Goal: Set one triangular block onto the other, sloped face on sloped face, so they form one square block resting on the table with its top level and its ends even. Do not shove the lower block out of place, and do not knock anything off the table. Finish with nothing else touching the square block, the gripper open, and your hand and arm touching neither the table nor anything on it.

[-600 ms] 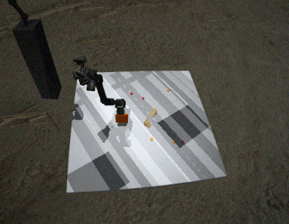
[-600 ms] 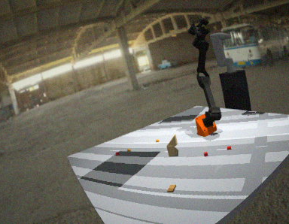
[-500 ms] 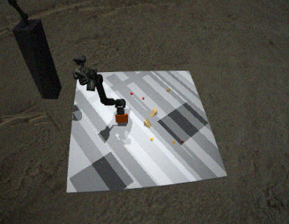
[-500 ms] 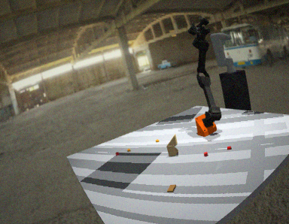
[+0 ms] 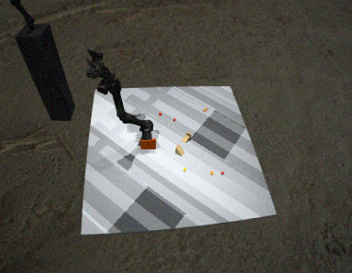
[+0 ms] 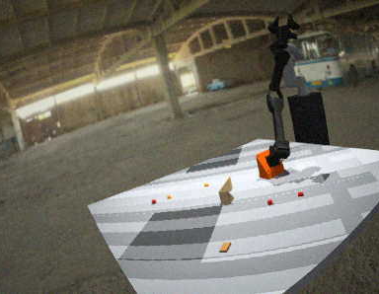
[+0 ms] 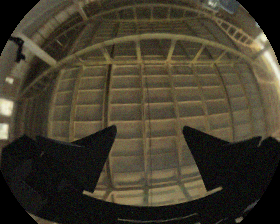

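Two tan triangular blocks stand apart on the table in the top view. One block is nearer the orange arm base, and the other block is a little farther back, with a darker side showing. In the exterior view the two blocks overlap, so their gap and exact poses are hard to read. My gripper is open and empty. It is raised high above the table, far from both blocks, and its wrist view shows only the roof.
A small flat tan piece lies apart. Two red cubes lie beyond the blocks. A yellow cube, an orange cube and a red cube lie on the other side.
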{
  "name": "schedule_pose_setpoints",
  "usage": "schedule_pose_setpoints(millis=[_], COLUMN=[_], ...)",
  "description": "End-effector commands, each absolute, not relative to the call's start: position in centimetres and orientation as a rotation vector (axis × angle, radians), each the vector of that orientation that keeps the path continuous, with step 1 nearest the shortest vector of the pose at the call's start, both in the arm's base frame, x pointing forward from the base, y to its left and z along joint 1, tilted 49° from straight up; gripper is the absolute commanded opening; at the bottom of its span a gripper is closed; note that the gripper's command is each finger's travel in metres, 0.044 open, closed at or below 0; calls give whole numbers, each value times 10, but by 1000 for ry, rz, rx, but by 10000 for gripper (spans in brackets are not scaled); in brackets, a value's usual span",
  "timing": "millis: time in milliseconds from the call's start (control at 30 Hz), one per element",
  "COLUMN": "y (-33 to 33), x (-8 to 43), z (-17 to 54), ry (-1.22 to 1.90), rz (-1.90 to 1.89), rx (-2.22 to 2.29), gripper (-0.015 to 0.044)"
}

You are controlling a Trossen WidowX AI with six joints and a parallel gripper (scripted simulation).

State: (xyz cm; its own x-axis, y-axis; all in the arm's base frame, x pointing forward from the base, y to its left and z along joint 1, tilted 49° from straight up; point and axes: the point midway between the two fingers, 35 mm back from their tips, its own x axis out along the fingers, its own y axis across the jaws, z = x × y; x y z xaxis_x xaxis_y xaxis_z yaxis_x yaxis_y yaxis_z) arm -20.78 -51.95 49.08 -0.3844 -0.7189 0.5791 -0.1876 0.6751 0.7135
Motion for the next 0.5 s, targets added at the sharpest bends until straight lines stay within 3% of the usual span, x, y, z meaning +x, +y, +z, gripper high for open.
schedule_pose_setpoints(millis=[0, 467], y=[-467, -269], x=[-216, -209], z=[544, 673], ry=[-1938, -1886], rz=[-561, -191], rx=[566, 99], gripper=[440, 440])
